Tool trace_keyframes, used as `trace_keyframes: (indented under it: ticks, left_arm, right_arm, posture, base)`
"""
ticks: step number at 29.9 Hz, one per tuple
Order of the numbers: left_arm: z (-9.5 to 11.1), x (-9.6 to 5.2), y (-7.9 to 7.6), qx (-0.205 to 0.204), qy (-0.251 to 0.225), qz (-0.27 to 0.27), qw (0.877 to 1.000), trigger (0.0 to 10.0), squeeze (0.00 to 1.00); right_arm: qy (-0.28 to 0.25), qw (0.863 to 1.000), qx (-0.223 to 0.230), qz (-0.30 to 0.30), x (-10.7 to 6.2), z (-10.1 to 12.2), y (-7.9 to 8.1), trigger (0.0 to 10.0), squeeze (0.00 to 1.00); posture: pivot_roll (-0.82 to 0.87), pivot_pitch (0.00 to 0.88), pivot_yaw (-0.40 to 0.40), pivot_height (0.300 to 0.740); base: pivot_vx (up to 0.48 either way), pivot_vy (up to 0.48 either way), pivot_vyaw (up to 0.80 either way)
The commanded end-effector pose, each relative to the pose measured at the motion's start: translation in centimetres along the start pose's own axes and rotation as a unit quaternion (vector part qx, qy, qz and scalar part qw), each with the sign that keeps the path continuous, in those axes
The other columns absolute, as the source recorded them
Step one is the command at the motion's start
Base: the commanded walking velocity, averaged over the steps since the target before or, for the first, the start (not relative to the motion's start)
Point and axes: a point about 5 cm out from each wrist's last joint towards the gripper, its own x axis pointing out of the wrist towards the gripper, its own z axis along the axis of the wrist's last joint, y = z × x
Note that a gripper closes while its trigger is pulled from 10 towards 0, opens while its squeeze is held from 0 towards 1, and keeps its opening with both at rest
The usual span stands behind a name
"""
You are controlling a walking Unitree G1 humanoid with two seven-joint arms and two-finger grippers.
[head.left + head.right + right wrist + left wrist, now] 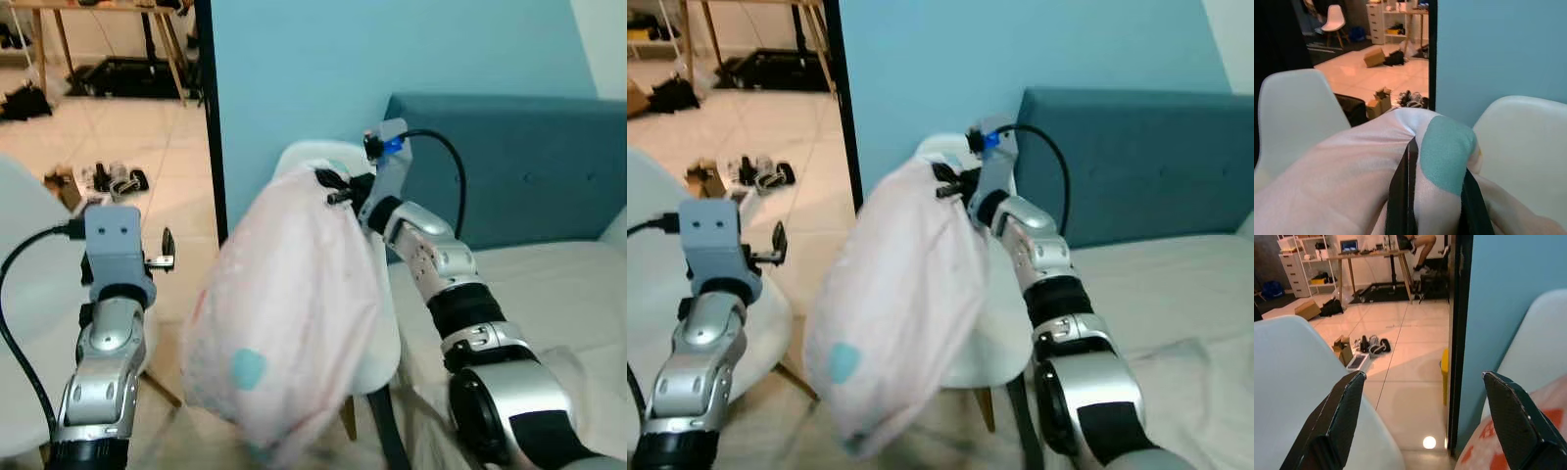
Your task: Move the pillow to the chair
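A pale pink pillow [289, 313] with teal spots hangs in the air by its top corner, in front of a white shell chair [377, 333]. My right gripper [338, 188] is shut on that corner, above the chair's backrest; the pinched cloth [1425, 147] bunches between its black fingers [1403, 196]. My left gripper [167, 257] is held up to the left of the pillow, open and holding nothing, its fingertips [1354, 391] spread wide apart.
A second white chair [647, 284] stands at the left. A bed with white sheets [549, 294] and a blue headboard [519, 166] fills the right. A light blue wall [372, 59] ends at a dark door frame [211, 127]; boxes and shoes [108, 178] lie on the tiled floor beyond.
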Motion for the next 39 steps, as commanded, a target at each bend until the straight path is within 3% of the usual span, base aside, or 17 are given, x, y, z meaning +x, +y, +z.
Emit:
trace_keyframes:
  ticks: [1,21,28,39]
  left_arm:
    - [-0.4,-0.2,0.2,0.002,0.011,0.009,1.000,10.0,0.00]
    - [-0.3,-0.4,0.3,0.002,0.013,0.016,1.000,10.0,0.00]
    - [-0.3,-0.5,0.5,0.005,0.013,0.019,1.000,10.0,0.00]
    - [-0.4,-0.7,1.0,0.013,0.018,0.035,0.999,10.0,0.00]
  right_arm:
    - [-0.027,0.999,-0.029,-0.002,0.6,1.9,0.2,10.0,0.00]
    - [0.024,0.993,-0.119,-0.009,1.4,1.4,0.3,10.0,0.00]
    - [0.016,0.992,-0.124,-0.013,1.7,2.0,0.4,10.0,0.00]
    - [0.027,0.988,-0.150,-0.024,1.3,2.1,-0.8,10.0,0.00]
  posture:
    - [0.07,0.000,-0.105,0.740]
    - [0.08,0.000,-0.115,0.740]
    - [0.08,0.000,-0.116,0.740]
    - [0.08,0.000,-0.109,0.740]
  base:
    - [0.360,0.000,0.00]
    - [0.361,0.000,0.00]
    - [0.373,0.000,0.00]
    - [0.307,0.000,0.00]
